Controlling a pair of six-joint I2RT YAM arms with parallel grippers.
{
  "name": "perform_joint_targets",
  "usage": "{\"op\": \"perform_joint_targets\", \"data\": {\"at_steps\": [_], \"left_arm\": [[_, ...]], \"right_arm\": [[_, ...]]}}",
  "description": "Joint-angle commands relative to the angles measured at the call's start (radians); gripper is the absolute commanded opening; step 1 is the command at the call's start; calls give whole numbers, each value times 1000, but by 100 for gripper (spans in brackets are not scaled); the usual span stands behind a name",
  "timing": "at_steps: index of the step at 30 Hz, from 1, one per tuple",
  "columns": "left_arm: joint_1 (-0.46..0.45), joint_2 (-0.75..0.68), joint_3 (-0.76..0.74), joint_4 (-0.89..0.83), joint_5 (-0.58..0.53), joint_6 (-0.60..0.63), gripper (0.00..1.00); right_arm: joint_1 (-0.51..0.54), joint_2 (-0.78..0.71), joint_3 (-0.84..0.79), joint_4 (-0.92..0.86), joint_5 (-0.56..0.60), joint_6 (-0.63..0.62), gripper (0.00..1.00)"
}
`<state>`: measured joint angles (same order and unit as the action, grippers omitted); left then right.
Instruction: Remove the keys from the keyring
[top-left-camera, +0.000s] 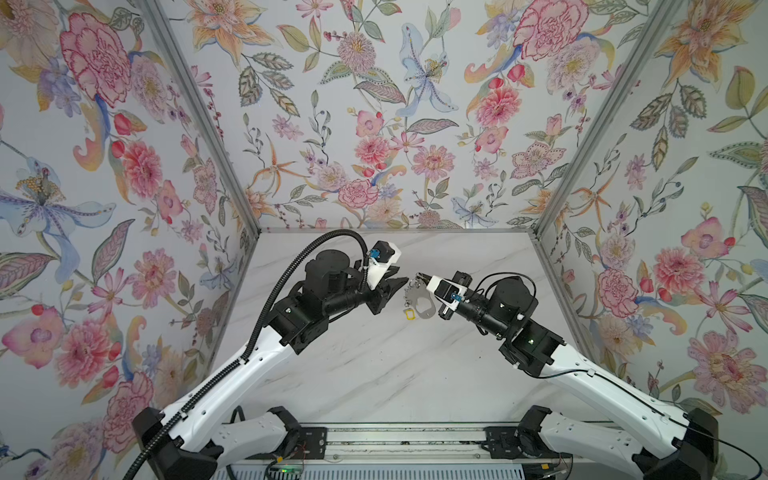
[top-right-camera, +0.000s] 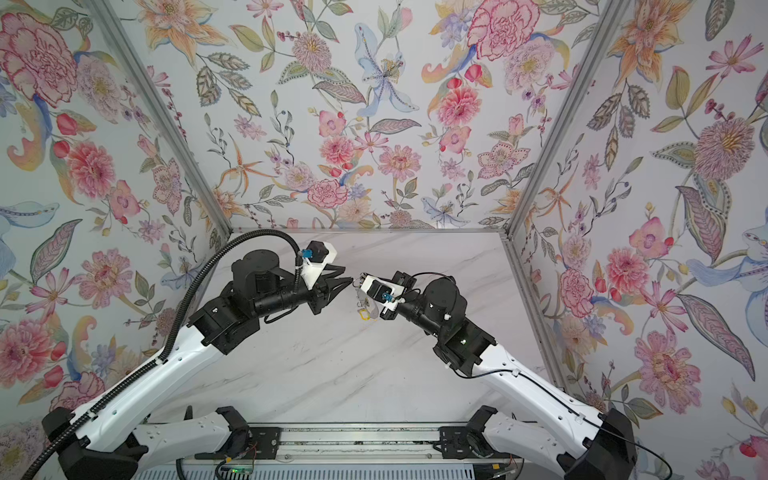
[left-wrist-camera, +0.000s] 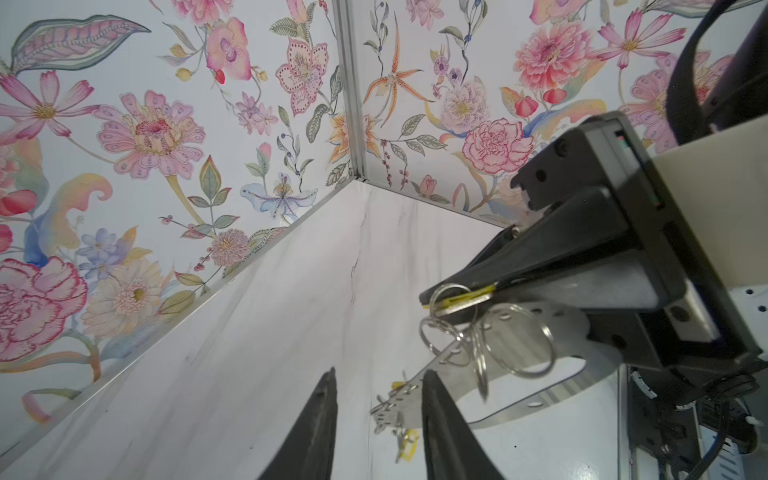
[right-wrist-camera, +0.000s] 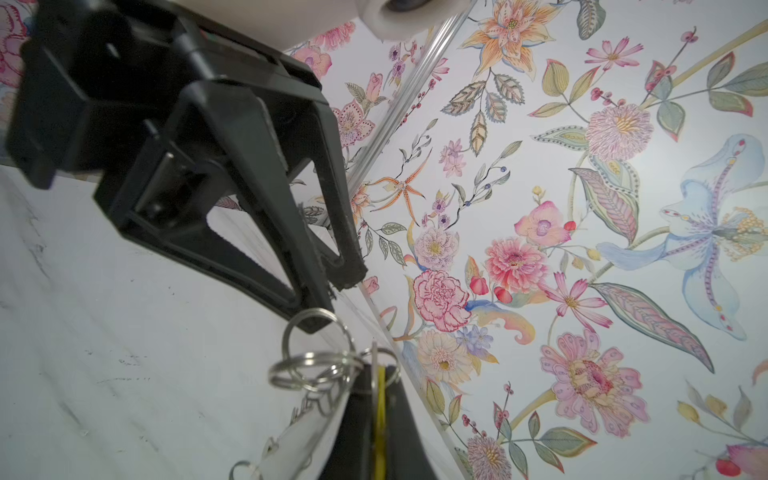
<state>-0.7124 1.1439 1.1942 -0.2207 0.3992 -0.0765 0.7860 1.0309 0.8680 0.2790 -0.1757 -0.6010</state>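
Right gripper pinches yellow-tagged key — any lettering unreadable.

Both arms have white moulded shells on the long links, dotted with small dark holes, and black housings at the joints and bases. The left arm carries a black corrugated conduit clipped along its shell. The right arm carries a thin black cable held by white clips, and a green lamp glows on one of its black joint housings. Each wrist bears a white camera bracket with a blue connector. The left hand and right hand are matt black. Their fingers taper to narrow tips and have triangular cut-outs. Recessed round holes mark the hand bodies.
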Motion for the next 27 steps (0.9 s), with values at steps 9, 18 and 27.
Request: {"op": "perform_joint_targets", "data": {"at_steps": [9,18,27], "left_arm": [[-48,27,-24,86,91,-47,37],[-58,54,-12,21,-4,-34,34],[-53,69,-3,-16,-66,-22,27]], "right_arm": [[18,22,17,60,21,7,0],[21,34,24,67,22,3,0],[24,19,17,65,19,4,0]]}}
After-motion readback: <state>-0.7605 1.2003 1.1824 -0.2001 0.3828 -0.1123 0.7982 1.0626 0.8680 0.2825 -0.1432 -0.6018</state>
